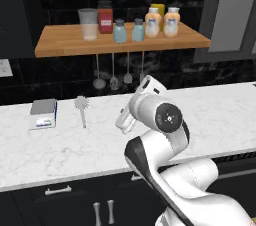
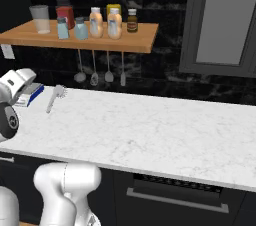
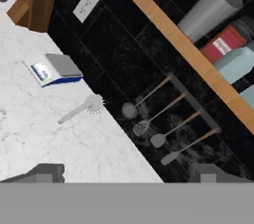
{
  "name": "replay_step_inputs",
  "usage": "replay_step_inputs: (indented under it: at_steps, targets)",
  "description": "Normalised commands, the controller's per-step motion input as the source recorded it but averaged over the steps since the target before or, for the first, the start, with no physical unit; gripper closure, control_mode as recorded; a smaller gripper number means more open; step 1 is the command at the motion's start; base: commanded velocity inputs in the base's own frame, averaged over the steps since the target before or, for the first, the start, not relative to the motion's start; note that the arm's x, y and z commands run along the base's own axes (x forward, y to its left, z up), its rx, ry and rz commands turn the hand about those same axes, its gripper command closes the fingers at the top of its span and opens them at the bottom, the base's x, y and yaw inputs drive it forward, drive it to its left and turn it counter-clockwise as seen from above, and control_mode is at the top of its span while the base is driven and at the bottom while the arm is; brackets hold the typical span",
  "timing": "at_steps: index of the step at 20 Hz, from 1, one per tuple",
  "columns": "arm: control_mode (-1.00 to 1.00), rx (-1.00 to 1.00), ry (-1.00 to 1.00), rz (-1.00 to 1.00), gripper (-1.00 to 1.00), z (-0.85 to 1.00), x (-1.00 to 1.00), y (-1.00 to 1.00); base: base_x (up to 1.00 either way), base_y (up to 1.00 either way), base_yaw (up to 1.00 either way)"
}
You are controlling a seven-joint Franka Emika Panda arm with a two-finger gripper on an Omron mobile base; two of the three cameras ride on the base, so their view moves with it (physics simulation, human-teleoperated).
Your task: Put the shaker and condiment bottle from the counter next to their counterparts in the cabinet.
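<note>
Left base view: the white arm rises over the marble desk [image 1: 210,115], its hand turned toward the wooden shelf [image 1: 65,45]. On the shelf stand a clear tumbler [image 1: 89,24] with a pale filling in its lower part, a red jar [image 1: 105,17] with a white label too small to read, then two shakers side by side. The two shakers look alike, both pale blue-teal with dark grey caps. Two orange-tan bottles follow, the left bottle [image 1: 152,23] and the right bottle [image 1: 171,22], each with a white label band and pale cap, before a yellow container [image 1: 158,9]. Which of the two came from the desk cannot be told. Four metal utensils [image 1: 120,72] hang beneath the shelf. A small scale [image 1: 44,113] and a dish brush [image 1: 81,107] lie on the desk.

Right base view: the same row shows from the other side, with a small dark brown bottle [image 2: 132,20] at the right end of the shelf. Its label cannot be read.

Hand view: the jaws stand wide apart with nothing between them, the gripper [image 3: 126,173] above the desk edge, both dark fingertips [image 3: 47,172] at the bottom. The scale, the brush and a wooden knife block [image 3: 33,1] sit on the desk. A white wall outlet [image 3: 85,6] is on the black backsplash.
</note>
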Motion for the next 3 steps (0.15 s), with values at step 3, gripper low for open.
replay_step_inputs:
  at_steps: [3]
  targets:
    - [-1.00, -0.01, 0.00, -0.10, -1.00, -0.53, -1.00, 0.00, 0.00, 0.00, 0.00]
